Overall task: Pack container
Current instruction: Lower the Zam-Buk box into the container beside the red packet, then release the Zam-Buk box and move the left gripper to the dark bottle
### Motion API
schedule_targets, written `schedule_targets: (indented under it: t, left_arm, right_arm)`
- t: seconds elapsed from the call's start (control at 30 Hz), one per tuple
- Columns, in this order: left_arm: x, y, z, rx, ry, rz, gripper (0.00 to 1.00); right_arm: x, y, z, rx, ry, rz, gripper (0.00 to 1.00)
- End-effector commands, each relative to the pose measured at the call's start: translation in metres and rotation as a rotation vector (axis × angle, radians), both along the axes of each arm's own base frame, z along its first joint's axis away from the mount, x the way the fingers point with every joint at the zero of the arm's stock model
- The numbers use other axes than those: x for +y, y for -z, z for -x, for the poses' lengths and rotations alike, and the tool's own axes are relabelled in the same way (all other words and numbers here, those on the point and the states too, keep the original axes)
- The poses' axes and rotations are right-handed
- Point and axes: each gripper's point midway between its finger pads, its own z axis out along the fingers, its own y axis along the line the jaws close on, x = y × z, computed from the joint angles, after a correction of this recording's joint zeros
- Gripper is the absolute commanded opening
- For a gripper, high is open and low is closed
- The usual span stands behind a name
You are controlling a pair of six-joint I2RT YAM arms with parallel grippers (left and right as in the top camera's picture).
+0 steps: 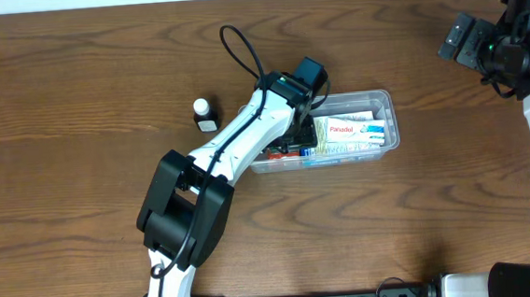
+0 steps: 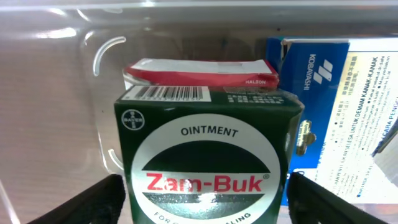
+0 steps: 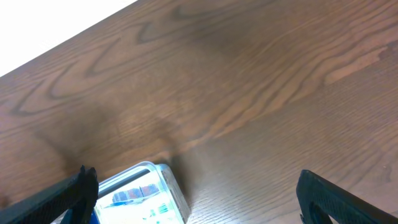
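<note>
The clear plastic container [image 1: 385, 95] lies mid-table, and my left gripper [image 1: 301, 132] reaches down into its left half. In the left wrist view a dark green Zam-Buk ointment box [image 2: 205, 168] lies on top of a red and white box in the container between the open jaws of the left gripper [image 2: 205, 205], one black finger close beside each of its sides. A blue and white box [image 2: 348, 112] sits to its right. My right gripper [image 1: 458, 37] hovers far right, open and empty [image 3: 196, 190], with a container corner [image 3: 168, 180] below.
A small dark bottle with a white cap [image 1: 205, 115] stands on the wooden table just left of the container. A white Panadol box [image 1: 352, 128] lies in the container's right half. The left arm's cable loops above the container.
</note>
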Motion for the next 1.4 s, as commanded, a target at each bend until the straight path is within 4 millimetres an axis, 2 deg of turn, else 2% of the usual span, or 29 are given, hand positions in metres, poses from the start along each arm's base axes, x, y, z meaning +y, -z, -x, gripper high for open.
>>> schedule_targets:
  t: [0.0, 0.1, 0.2, 0.33, 0.47, 0.57, 0.63, 0.7, 0.8, 0.93, 1.03, 1.17, 1.37]
  left_arm:
    - [0.002, 0.002, 0.002, 0.010, -0.005, -0.006, 0.88]
    - [0.002, -0.009, 0.002, 0.006, 0.011, -0.005, 0.92]
    - [0.000, -0.034, -0.002, -0.036, 0.063, 0.020, 0.99]
    - [-0.002, -0.086, -0.002, -0.135, 0.147, 0.076, 0.98]
    - [0.004, -0.144, 0.007, -0.259, 0.254, 0.127, 0.98]
    - [0.024, -0.182, 0.007, -0.367, 0.277, 0.118, 0.98]
    - [0.054, -0.203, -0.005, -0.454, 0.211, 0.059, 0.98]
    - [0.080, -0.212, -0.018, -0.508, 0.162, -0.007, 0.98]
    - [0.110, -0.211, -0.041, -0.530, 0.109, -0.052, 0.98]
    - [0.152, -0.189, -0.075, -0.500, -0.031, -0.068, 0.98]
    - [0.165, -0.164, -0.090, -0.435, -0.071, -0.020, 0.98]
    - [0.178, -0.124, -0.095, -0.325, -0.100, -0.027, 0.98]
    - [0.178, -0.077, -0.095, -0.200, -0.083, -0.058, 0.98]
  right_arm:
    - [-0.003, -0.006, 0.001, -0.013, 0.017, 0.002, 0.99]
    - [-0.003, -0.006, 0.001, -0.013, 0.017, 0.002, 0.99]
    - [-0.003, -0.006, 0.001, -0.013, 0.017, 0.002, 0.99]
    - [-0.003, -0.006, 0.001, -0.013, 0.017, 0.002, 0.99]
    - [-0.003, -0.006, 0.001, -0.013, 0.017, 0.002, 0.99]
    - [-0.003, -0.006, 0.001, -0.013, 0.017, 0.002, 0.99]
    - [-0.003, -0.006, 0.001, -0.014, 0.017, 0.002, 0.99]
    - [-0.003, -0.006, 0.001, -0.013, 0.017, 0.002, 0.99]
    - [-0.003, -0.006, 0.001, -0.013, 0.017, 0.002, 0.99]
    - [-0.003, -0.006, 0.001, -0.014, 0.017, 0.002, 0.99]
    - [-0.003, -0.006, 0.001, -0.013, 0.017, 0.002, 0.99]
    - [-0.003, -0.006, 0.001, -0.013, 0.017, 0.002, 0.99]
    - [-0.003, -0.006, 0.001, -0.013, 0.017, 0.002, 0.99]
